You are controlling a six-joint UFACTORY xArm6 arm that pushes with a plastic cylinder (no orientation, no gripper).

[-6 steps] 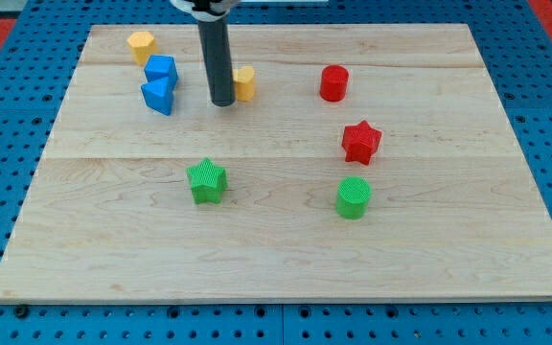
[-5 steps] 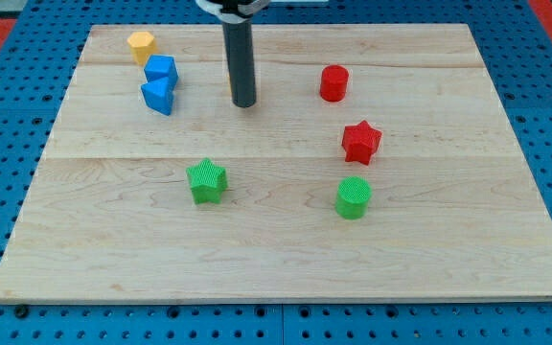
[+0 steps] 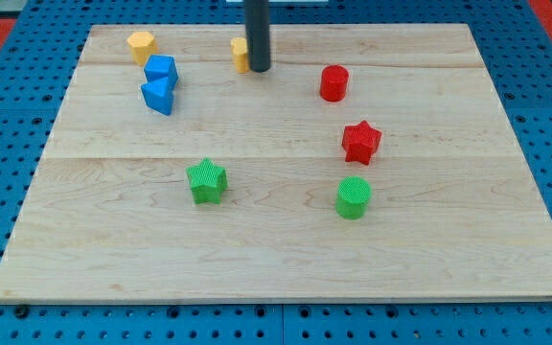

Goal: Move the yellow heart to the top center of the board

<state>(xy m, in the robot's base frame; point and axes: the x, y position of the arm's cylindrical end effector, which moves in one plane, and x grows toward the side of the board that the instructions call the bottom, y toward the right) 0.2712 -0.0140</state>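
The yellow heart [image 3: 241, 54] sits near the board's top edge, a little left of centre, partly hidden behind my rod. My tip [image 3: 259, 69] rests on the board right against the heart's right side. The rod rises straight up out of the view's top.
A yellow hexagon [image 3: 141, 43] sits at the top left. A blue cube [image 3: 161, 69] and a blue triangle [image 3: 158, 95] stand just below it. A red cylinder [image 3: 333, 83], a red star [image 3: 360, 142], a green cylinder [image 3: 353, 197] and a green star [image 3: 206, 181] lie lower on the wooden board [image 3: 286, 249].
My tip has moved right and up the view, from left of the heart to its right side. The yellow heart has shifted up toward the board's top edge.
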